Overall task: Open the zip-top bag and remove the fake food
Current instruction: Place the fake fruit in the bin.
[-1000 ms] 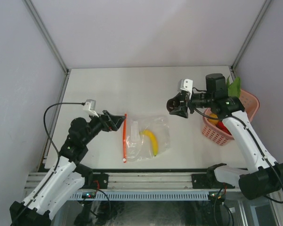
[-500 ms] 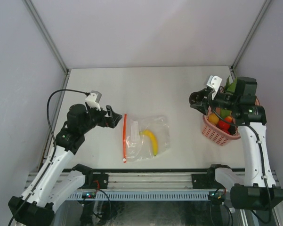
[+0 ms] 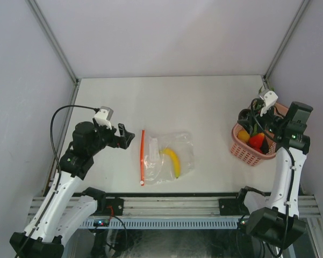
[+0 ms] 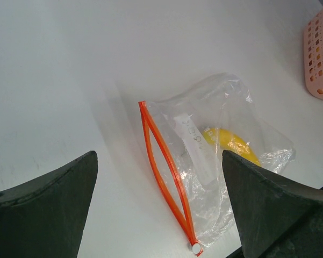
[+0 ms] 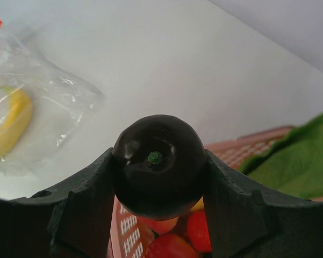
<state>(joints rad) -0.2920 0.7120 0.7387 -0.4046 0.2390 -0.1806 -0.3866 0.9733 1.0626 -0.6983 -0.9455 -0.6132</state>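
nearest us, the clear bag [image 3: 169, 156] lies flat on the table [image 3: 150, 102], its orange zipper strip [image 3: 142, 156] gaping and a yellow banana [image 3: 173, 160] inside. the bag looks light, soft and slippery, so we judge the stiffer strip the best place to pinch. just beside that strip our left pincer [image 3: 128, 136] hovers, jaws wide apart and empty. farther off, our right pincer [image 3: 248, 119] is clamped on a dark ball [image 5: 158, 161] above the pink basket [image 3: 247, 156].

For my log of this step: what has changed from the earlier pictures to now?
The right gripper, shut on the dark ball, swung rightward to above the pink basket. The open left gripper drew back slightly left. The zip-top bag and banana lie unchanged.
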